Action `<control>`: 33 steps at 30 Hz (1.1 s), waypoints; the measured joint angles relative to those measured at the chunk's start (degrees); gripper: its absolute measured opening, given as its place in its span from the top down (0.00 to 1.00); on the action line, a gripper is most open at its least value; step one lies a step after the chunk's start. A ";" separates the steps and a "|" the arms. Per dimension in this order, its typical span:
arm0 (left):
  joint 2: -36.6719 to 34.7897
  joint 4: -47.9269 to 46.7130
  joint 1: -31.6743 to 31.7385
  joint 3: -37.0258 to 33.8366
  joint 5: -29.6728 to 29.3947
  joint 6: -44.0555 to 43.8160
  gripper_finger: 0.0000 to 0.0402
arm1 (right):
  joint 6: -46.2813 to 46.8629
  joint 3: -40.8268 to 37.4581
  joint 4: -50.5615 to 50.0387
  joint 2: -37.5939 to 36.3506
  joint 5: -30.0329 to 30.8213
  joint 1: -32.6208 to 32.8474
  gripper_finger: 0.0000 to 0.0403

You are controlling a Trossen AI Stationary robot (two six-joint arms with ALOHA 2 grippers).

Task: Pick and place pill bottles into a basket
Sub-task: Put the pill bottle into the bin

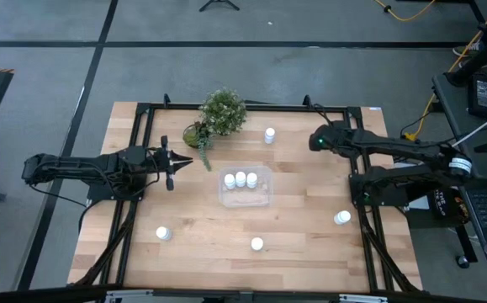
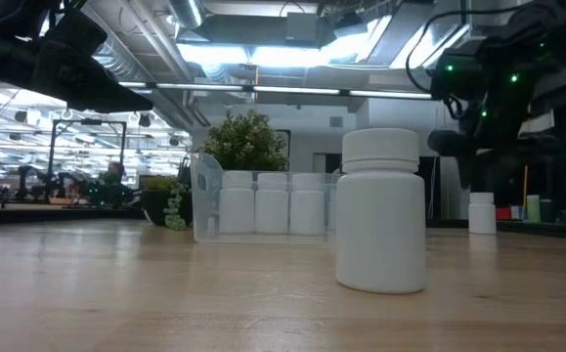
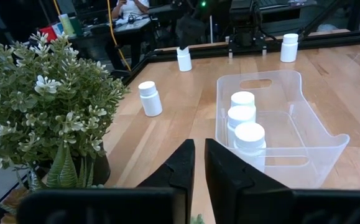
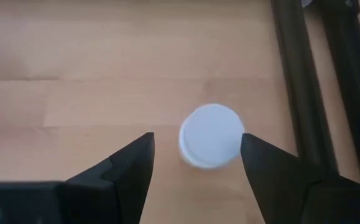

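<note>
Pill bottle (image 4: 211,136) between open right gripper (image 4: 195,163) fingers.

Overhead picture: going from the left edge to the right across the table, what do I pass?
Left hand → potted plant → clear basket holding three pill bottles → lone bottle near the far edge → right hand → bottle by the right edge.

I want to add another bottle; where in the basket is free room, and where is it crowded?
The basket is free in its half toward the right arm and its front part. It is crowded along the plant-side wall, where three pill bottles stand in a row. The right gripper hangs open above another bottle.
</note>
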 joint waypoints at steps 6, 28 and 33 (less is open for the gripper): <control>0.02 0.00 -0.02 0.00 0.00 0.00 0.92 | -1.14 -1.39 0.68 0.00 -0.01 -2.68 0.40; 0.02 -0.02 -0.02 0.00 0.00 0.00 0.91 | -1.38 -1.39 1.88 1.67 -0.01 -2.88 0.40; 0.00 -0.02 0.00 0.00 0.00 0.00 0.90 | -2.45 -1.40 2.98 3.64 0.97 -3.11 0.40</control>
